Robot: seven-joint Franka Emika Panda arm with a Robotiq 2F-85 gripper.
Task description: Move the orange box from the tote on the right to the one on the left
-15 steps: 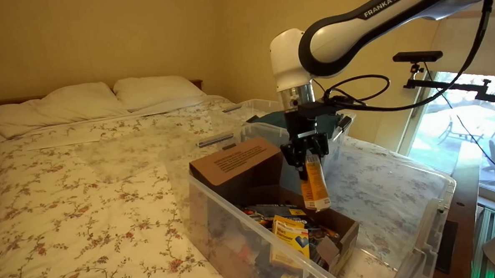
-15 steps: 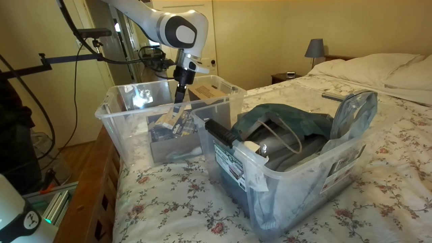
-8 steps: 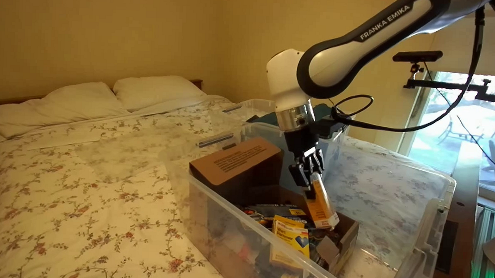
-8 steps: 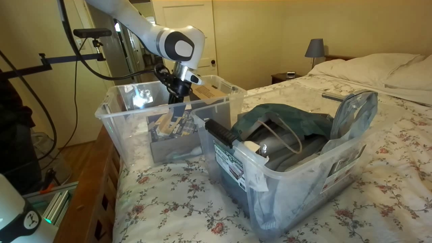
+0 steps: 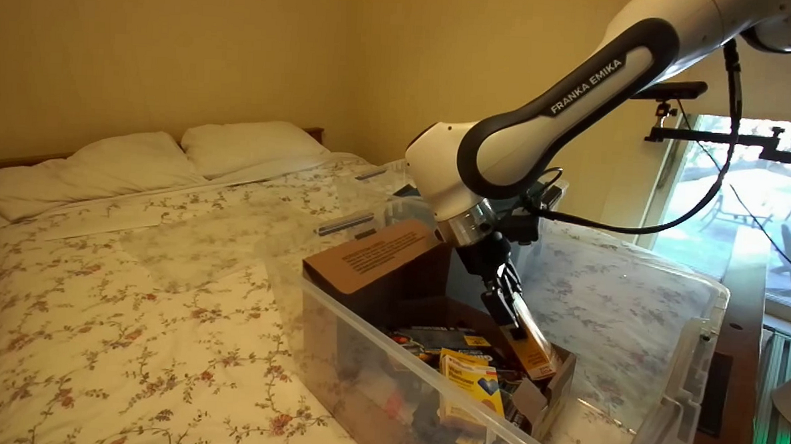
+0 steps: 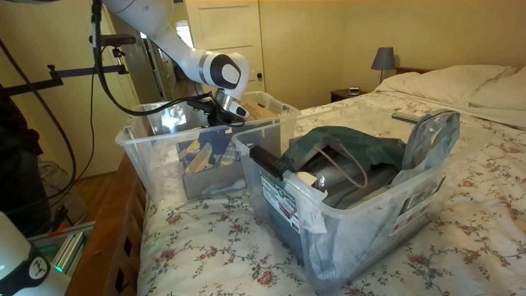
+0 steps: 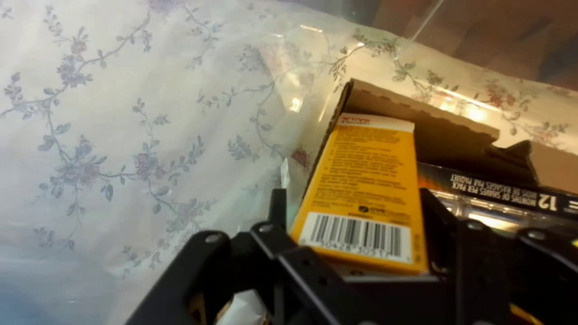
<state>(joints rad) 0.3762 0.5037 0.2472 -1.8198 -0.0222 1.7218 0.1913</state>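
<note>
One orange box [image 7: 363,180]: swung lower this past second, far end now inside the cardboard carton [image 7: 451,131], toward the bed's wooden edge [image 6: 111,232].
Gripper [image 7: 352,194]: fingers either side of that box, opening to let it go.
Yellow box [image 5: 472,382]: nudged slightly, suggesting contact.
Carton tote [image 6: 156,137]: likely the destination; only setting down and fully letting go seem left.

In an exterior view the cardboard-box tote [image 5: 396,353] stands nearest the camera, pillows [image 5: 252,148] far left; in an exterior view the green-bag tote [image 6: 357,230] stands nearest, pillows far right. Both look slightly down across the bed [image 5: 184,333], from above rim height and roughly opposite ends of the tote pair, sharing bed, arm [image 5: 574,103] and both totes. Wrist view: close range, obliquely down past the gripper [image 7: 353,198] at the bottom edge onto the orange box [image 7: 361,176].
</note>
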